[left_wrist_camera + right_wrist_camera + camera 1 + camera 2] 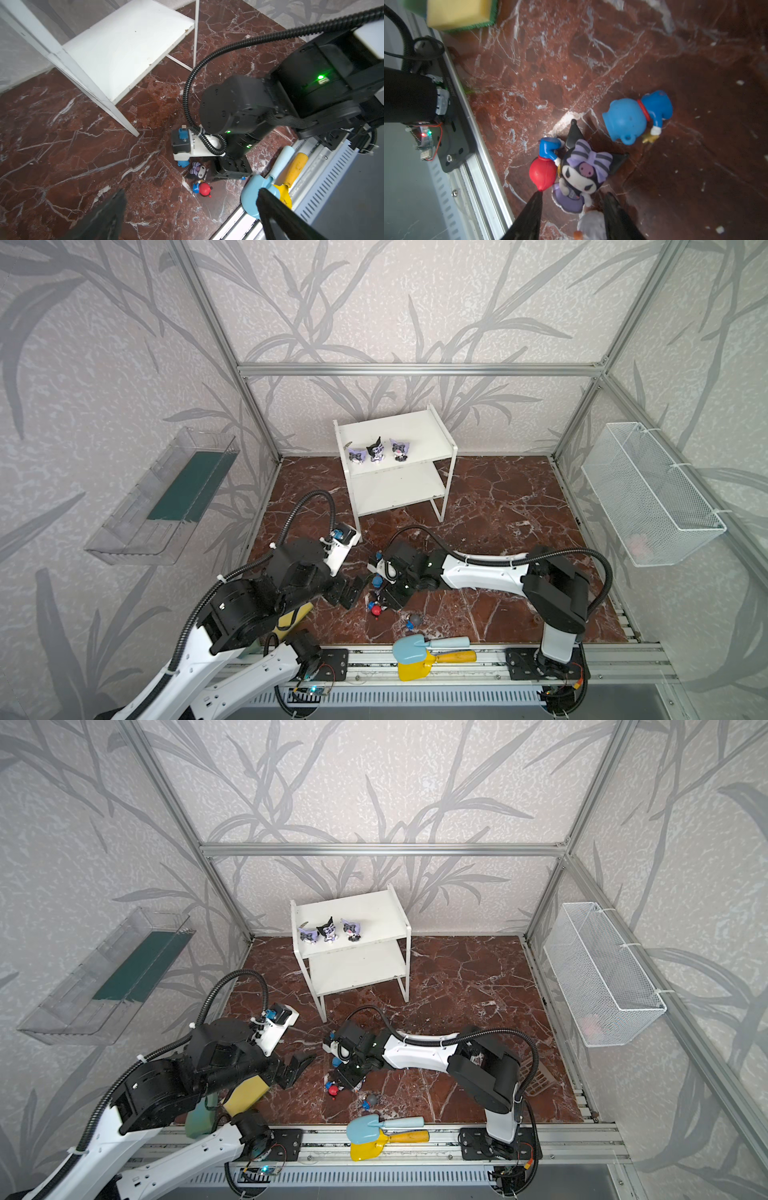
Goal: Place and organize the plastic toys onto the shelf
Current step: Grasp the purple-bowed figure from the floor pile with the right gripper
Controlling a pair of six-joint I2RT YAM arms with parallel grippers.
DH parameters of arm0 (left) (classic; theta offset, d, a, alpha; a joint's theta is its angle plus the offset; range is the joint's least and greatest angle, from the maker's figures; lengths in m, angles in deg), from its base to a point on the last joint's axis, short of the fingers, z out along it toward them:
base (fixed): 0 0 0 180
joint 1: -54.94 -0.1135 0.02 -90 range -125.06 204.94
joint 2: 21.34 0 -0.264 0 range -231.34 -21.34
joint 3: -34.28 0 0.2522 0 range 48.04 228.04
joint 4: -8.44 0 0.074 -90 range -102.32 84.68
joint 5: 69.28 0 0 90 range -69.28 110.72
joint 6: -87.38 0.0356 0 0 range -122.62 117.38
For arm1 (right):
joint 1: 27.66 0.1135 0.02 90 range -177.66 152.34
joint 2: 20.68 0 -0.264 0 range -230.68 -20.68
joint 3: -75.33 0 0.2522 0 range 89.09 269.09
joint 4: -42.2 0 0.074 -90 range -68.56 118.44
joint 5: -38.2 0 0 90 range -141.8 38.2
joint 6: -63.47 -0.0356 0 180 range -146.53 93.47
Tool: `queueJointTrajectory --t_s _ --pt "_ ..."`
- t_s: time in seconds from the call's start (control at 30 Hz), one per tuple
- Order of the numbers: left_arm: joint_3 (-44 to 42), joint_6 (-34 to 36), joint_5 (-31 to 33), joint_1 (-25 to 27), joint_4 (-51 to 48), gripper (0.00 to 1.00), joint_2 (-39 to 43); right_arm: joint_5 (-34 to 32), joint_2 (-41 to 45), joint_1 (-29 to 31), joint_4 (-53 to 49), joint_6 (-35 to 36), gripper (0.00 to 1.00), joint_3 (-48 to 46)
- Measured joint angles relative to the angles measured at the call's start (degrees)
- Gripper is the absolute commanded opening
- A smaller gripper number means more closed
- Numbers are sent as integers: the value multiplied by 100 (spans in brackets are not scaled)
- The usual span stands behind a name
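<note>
Grasp pending near front edge of worktop (498, 497), just behind blue shovel (409, 647) and yellow shovel (409, 670) on the rail. Right tool (573, 196) sits low over the toy cluster, jaws part-open, gripping nothing. Purple-bow figurine (583, 176) lies face up between the two fingers, base toward the tool, head and pointed ears beyond the tips. Red figurine (543, 174) touches it and sits right at one fingertip (536, 199). White figurine (589, 223) lies between the fingers too, closer in. Best bet, I judge: ease forward so the pads bracket the round head, not the flared base. Shift off the red one before closing, or two toys may come up together. Blue figurine (627, 120) lies near, clear of the jaws. Left tool (348, 591) hangs beside the cluster, jaws wide, empty. Far back, shelf (415, 427) carries three pointed-ear figurines (376, 452) in a row on its upper board, with room beside them.
</note>
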State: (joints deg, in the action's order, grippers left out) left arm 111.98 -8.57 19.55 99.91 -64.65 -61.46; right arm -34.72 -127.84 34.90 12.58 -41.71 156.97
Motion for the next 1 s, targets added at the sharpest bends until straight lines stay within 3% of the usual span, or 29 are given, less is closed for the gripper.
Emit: queueJointTrajectory --t_s 0.7,1.0 --pt "-260 127 -299 0 282 99 44 -256 -501 -66 -291 -195 44 334" --pt "-382 149 -299 0 415 99 48 -442 -542 -66 -396 -162 28 459"
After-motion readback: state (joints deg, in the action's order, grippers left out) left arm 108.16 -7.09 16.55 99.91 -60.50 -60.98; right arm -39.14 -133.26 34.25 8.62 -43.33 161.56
